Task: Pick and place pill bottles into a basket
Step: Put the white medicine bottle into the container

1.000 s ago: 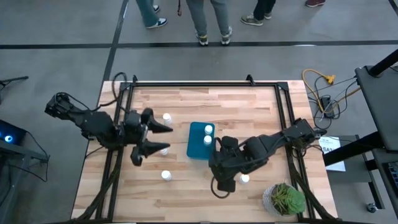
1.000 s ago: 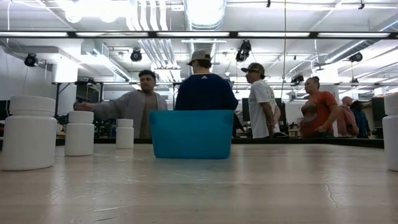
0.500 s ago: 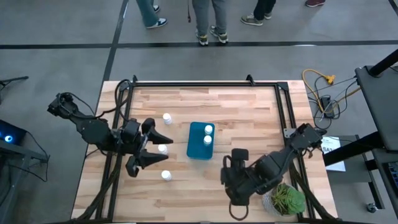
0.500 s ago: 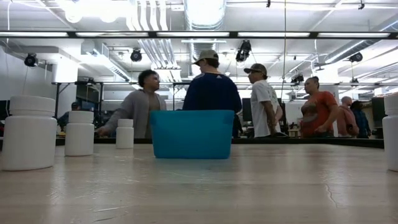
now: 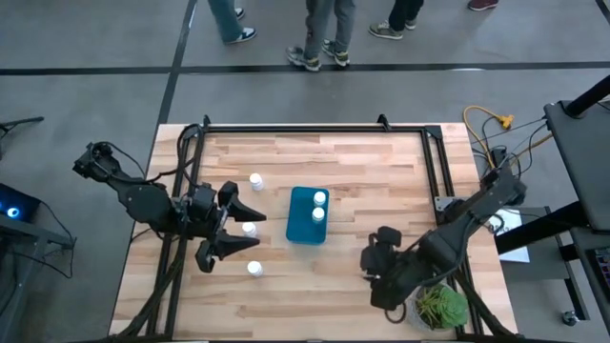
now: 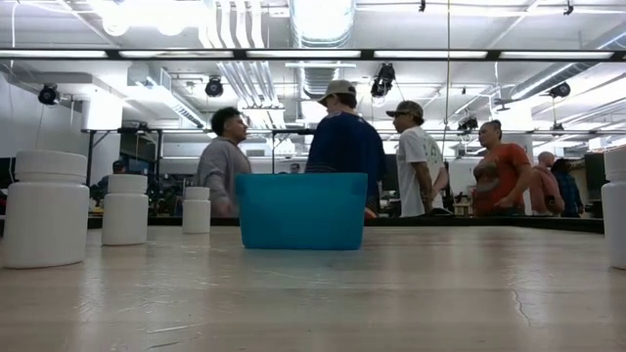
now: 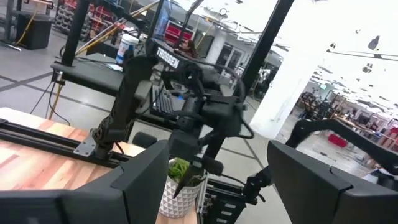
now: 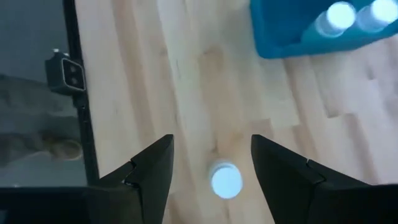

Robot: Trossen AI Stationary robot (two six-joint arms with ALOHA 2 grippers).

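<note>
Three white pill bottles stand upright on the table's left part (image 5: 255, 179) (image 5: 250, 228) (image 5: 254, 269); the low view shows them too (image 6: 46, 208) (image 6: 125, 209) (image 6: 197, 209). The teal basket (image 5: 297, 227) at the table's middle holds two bottles (image 5: 319, 199) (image 5: 317, 215). My left gripper (image 5: 255, 229) is open. Its fingers show on either side of the middle bottle, above it and not touching. My right gripper (image 8: 211, 144) is open and points down over another upright bottle (image 8: 226, 180), well above it. In the high view the right gripper (image 5: 381, 272) hides that bottle.
A green potted plant (image 5: 437, 305) stands at the near right corner, close to my right arm. A black frame (image 5: 286, 129) runs round the wooden table. Several people stand beyond the far edge (image 6: 337, 147). Bare wood lies between the basket and the near edge.
My right gripper has gone from beside the basket toward the table's right edge and has come over the lone bottle near the plant. My left gripper has shifted a little toward the near edge, so that its open fingers now flank the middle bottle. No bottle has moved.
</note>
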